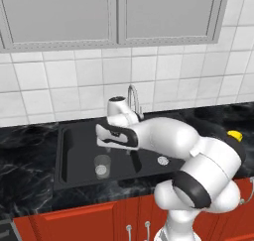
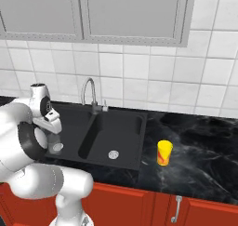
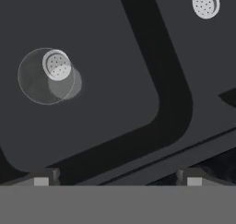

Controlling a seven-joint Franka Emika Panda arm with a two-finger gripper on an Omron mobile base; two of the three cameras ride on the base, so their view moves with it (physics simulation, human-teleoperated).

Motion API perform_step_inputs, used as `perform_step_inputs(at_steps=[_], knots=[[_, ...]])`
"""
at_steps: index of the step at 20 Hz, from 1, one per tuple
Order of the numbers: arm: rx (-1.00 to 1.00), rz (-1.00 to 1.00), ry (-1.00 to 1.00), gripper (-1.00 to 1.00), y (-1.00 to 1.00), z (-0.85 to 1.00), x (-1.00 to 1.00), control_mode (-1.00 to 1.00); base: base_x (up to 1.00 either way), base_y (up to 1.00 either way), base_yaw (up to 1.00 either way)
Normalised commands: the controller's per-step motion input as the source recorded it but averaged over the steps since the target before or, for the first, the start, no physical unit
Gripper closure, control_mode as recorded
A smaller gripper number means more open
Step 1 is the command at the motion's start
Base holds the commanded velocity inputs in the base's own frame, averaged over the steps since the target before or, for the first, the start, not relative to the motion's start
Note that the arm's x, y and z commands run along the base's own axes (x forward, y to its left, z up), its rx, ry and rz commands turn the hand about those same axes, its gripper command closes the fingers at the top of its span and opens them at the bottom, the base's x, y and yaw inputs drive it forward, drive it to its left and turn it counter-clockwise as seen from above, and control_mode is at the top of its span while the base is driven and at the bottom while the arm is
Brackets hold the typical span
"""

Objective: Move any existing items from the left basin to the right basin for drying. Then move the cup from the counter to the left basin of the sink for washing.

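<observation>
Tumbler: clear glass, stood upright in left basin, over drain. Judged light, rigid, slippery, breakable; best gripped across rim walls. Fingers spread wide, empty, above basin. Cup on worktop, right of sink.

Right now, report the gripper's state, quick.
Gripper: open, jaws wide apart, holding nothing; it hangs above the left basin, with the glass tumbler standing on the basin floor over the drain, not between the fingertips.

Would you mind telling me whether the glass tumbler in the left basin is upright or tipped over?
Upright: the glass tumbler stands on its base in the left basin, its round rim facing up.
</observation>
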Motion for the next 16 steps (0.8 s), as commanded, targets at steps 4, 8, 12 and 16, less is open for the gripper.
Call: perform_step_inputs(at_steps=[4, 8, 12, 16], knots=[[0.00, -0.02, 0.03, -1.00, 0.13, -0.23, 0.21, -1.00, 0.00, 0.00, 0.00], [0.00, -0.02, 0.01, -1.00, 0.11, -0.24, 0.18, -1.00, 0.00, 0.00, 0.00], [0.00, -0.02, 0.00, -1.00, 0.05, -0.25, 0.17, -1.00, 0.00, 0.00, 0.00], [0.00, -0.02, 0.00, -1.00, 0.05, -0.25, 0.22, -1.00, 0.00, 0.00, 0.00]])
